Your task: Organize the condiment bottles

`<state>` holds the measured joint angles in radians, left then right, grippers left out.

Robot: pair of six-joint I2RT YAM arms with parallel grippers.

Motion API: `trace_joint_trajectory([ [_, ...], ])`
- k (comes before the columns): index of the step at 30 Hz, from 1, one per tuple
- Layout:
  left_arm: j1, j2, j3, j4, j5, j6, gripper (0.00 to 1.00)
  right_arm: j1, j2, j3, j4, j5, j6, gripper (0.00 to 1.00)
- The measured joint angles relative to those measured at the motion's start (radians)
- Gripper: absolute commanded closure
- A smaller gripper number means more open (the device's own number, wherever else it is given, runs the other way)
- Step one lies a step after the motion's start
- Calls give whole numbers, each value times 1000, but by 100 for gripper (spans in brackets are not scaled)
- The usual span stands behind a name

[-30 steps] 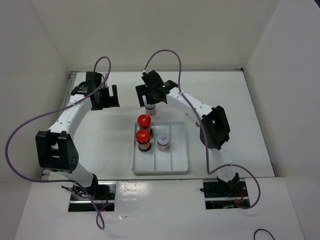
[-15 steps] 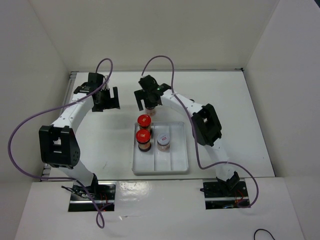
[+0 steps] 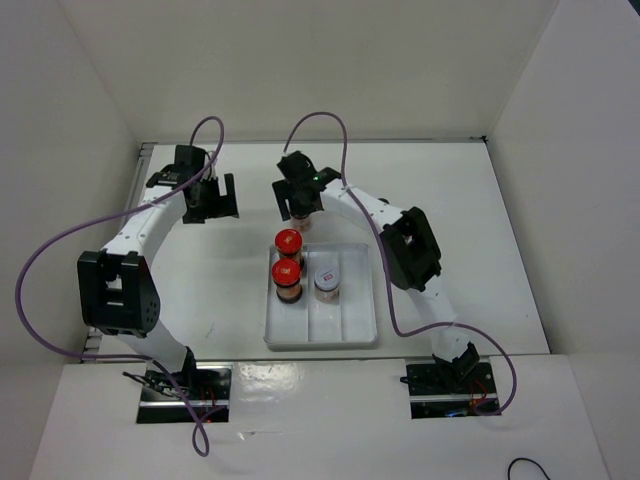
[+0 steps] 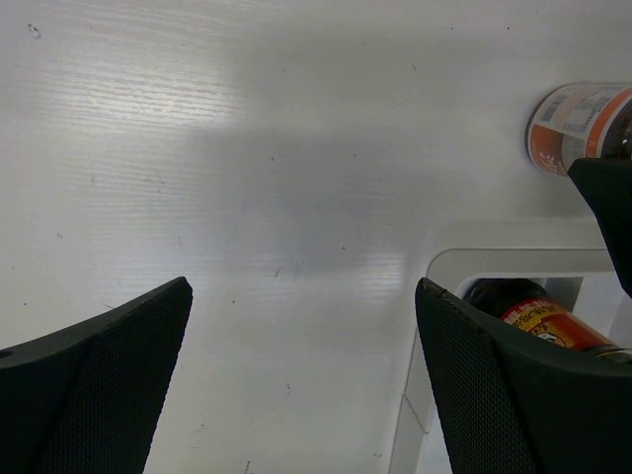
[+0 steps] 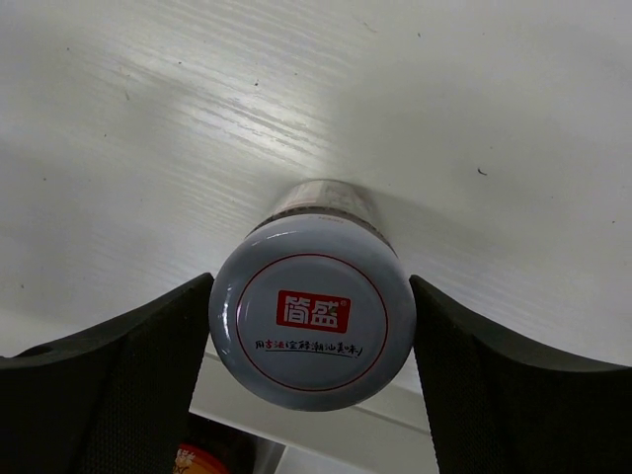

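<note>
Right gripper (image 3: 299, 205) grasping a white-lidded jar (image 5: 308, 314), its pads meeting the lid on both sides; the jar stands on the worktop (image 3: 470, 250) just beyond the far rim of the tray (image 3: 345, 335). Left gripper (image 4: 301, 286) hangs released over bare worktop, holding nothing. Inside the tray stand two red-lidded jars (image 3: 287, 270) and a second white-lidded jar (image 3: 326, 275). The hold is high, on the lid alone, so the jar may tilt or slip on lifting. Carried too low, its base would likely catch the rim or knock the red-lidded jar nearest it. How hard the pads press cannot be judged. The jar's body and base are mostly hidden beneath lid and gripper in the right wrist view, the left wrist view crops it at the frame edge, and no black-capped jar appears in any view.
</note>
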<state>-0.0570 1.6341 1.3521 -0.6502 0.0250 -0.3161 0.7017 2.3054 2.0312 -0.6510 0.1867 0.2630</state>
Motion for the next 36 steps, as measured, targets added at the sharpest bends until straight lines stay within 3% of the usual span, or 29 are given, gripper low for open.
trace_joint_trajectory([
  [4,2,0,0,0,0,0,0,0,9,5,0,7,-2,29],
  [7,2,0,0,0,0,0,0,0,13,5,0,16,-3,42],
  [8,2,0,0,0,0,0,0,0,13,5,0,18,-3,53],
  [11,2,0,0,0,0,0,0,0,13,5,0,22,-3,69],
  [15,2,0,0,0,0,0,0,0,13,5,0,39,-3,77],
  [25,2,0,0,0,6,0,0,-1,-53,-27,-48,102,-10,82],
  [36,2,0,0,0,9,0,0,-2,-434,-241,-74,113,21,82],
])
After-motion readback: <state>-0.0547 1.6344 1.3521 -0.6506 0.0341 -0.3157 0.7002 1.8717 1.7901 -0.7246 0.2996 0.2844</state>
